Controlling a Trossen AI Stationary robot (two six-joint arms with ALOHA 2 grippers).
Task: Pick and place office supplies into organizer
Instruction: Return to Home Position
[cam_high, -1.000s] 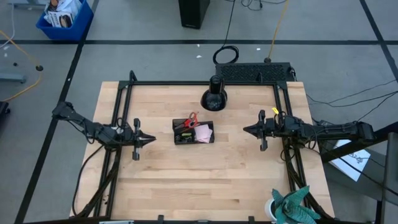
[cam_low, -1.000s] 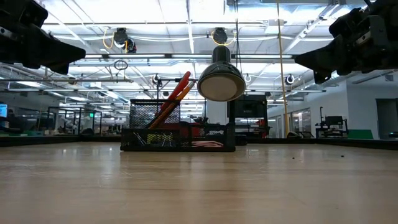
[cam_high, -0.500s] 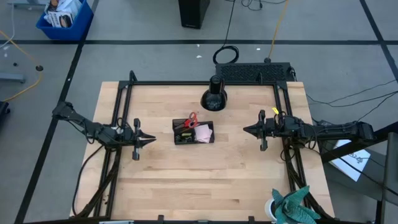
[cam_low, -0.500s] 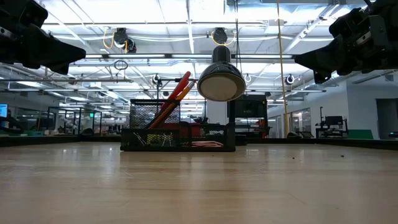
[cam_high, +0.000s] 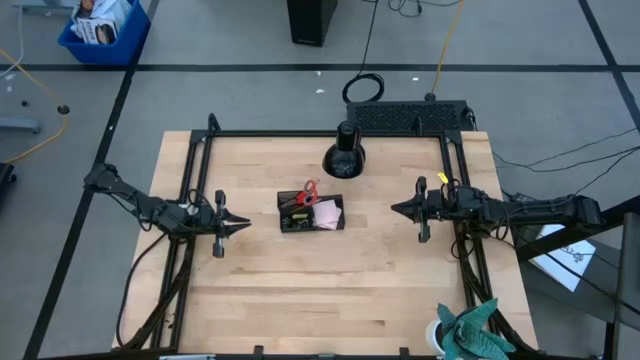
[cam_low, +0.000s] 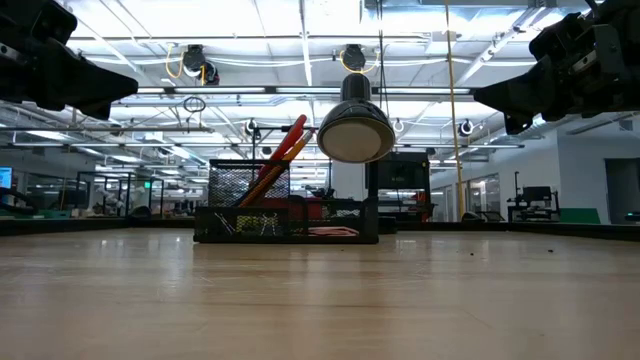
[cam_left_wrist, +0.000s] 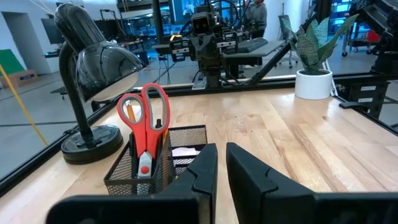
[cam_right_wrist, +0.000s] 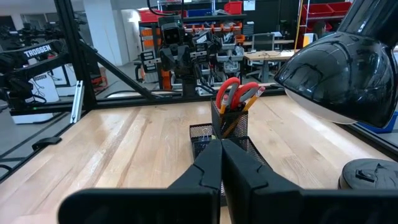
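Organizer (cam_high: 311, 213) sat frame center, already loaded; left gripper (cam_high: 244, 225) nearer, barely cracked, empty; right gripper (cam_high: 396, 209) clenched, empty.

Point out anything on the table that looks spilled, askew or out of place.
Nothing stands out. The scissors stand upright in the organizer, the pink pad lies inside it, and no supplies are visible loose on the table.
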